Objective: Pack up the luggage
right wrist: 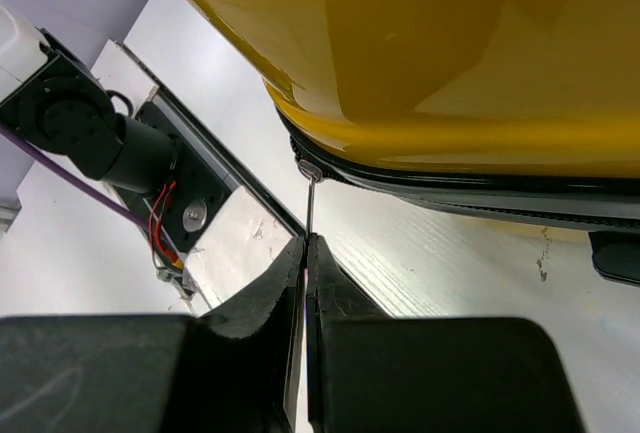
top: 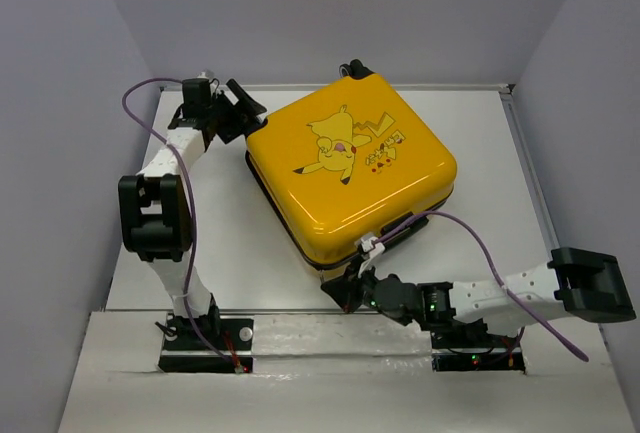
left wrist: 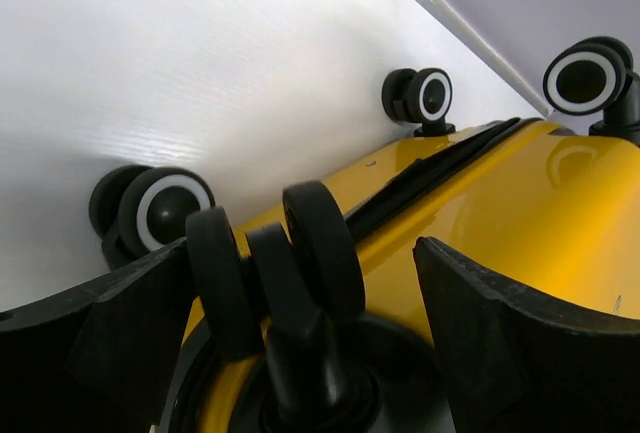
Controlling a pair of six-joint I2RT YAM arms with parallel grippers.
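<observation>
The small yellow hard-shell suitcase with a cartoon print (top: 350, 173) lies shut, interior hidden. The small lettering (top: 383, 153) beside the print is too small to read. Left wrist view: the nearest black caster wheel (left wrist: 322, 248) is blurred, and the black fingers (left wrist: 500, 343) of the left gripper (left wrist: 300, 263) run off the bottom edge. Right wrist view: the yellow shell is cut off at top and right, and a black part (right wrist: 615, 256) at the right edge cannot be identified. The lower end of the thin metal zipper pull (right wrist: 311, 203) is hidden between the fingers (right wrist: 250, 303) of the right gripper (right wrist: 306, 253).

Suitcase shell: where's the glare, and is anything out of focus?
Top external: the luggage is sharp, with faint sheen along its near edge. Left wrist: the nearest caster wheel looks slightly soft, the far ones crisp. Right wrist: broad pale reflections across the shell; the right fingers, pinching the zipper pull, are dark.
</observation>
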